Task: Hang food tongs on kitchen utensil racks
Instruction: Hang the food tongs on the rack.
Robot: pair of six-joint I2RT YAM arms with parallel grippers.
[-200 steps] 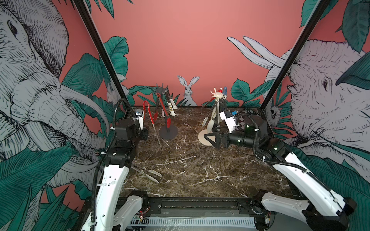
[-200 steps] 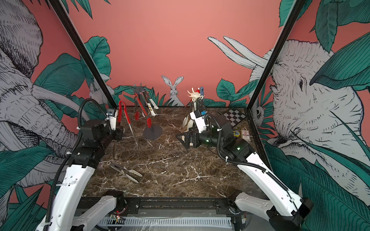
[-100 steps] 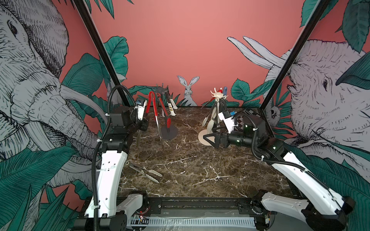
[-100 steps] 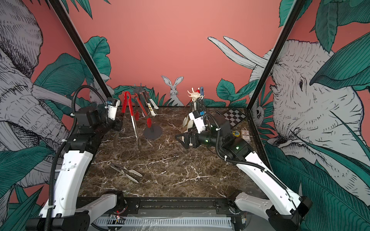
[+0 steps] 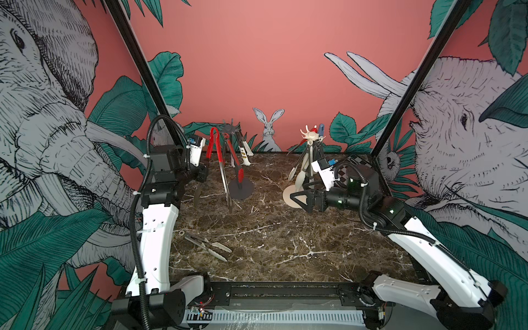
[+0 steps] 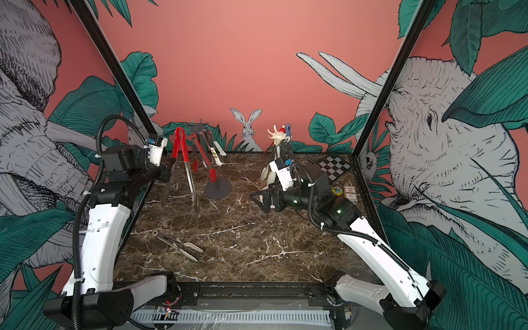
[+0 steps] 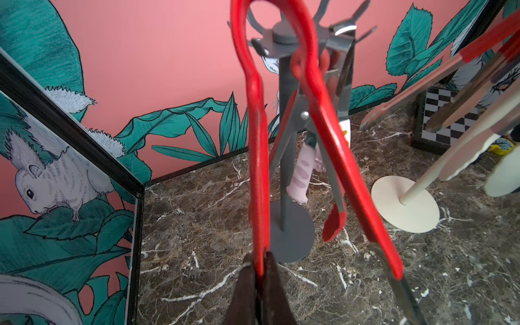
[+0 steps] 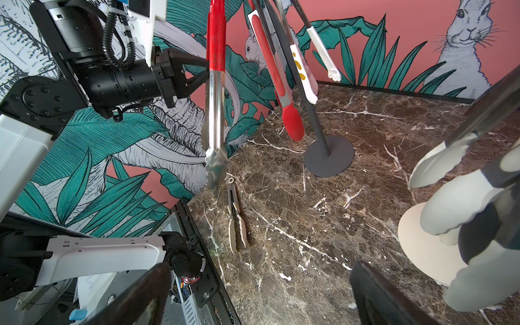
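Observation:
My left gripper (image 5: 206, 168) (image 7: 260, 261) is shut on one arm of the red-handled food tongs (image 5: 217, 154) (image 6: 183, 154) (image 7: 257, 168) (image 8: 215, 56). It holds them upright with the steel tips down. Their looped top stands level with the crown of the dark grey utensil rack (image 5: 232, 130) (image 6: 200, 129) (image 7: 285, 168) (image 8: 329, 157), just to its left. Red-tipped tongs (image 5: 237, 164) and white ones (image 5: 245, 150) hang on that rack. The cream rack (image 5: 310, 134) (image 6: 275, 134) (image 7: 405, 205) carries several tongs. My right gripper (image 5: 295, 200) (image 6: 255, 200) (image 8: 257, 281) hovers open and empty beside its base. Cream-tipped tongs (image 5: 205, 245) (image 6: 178, 245) (image 8: 236, 219) lie on the table.
A checkerboard (image 6: 334, 167), a small card box (image 6: 351, 194) and a yellow item (image 6: 337, 190) sit at the back right of the marble table (image 5: 285, 243). Painted enclosure walls and black frame posts close in the sides and back.
My left arm has raised the red-handled tongs and carried them back toward the dark grey rack's crown. The right arm has barely moved.

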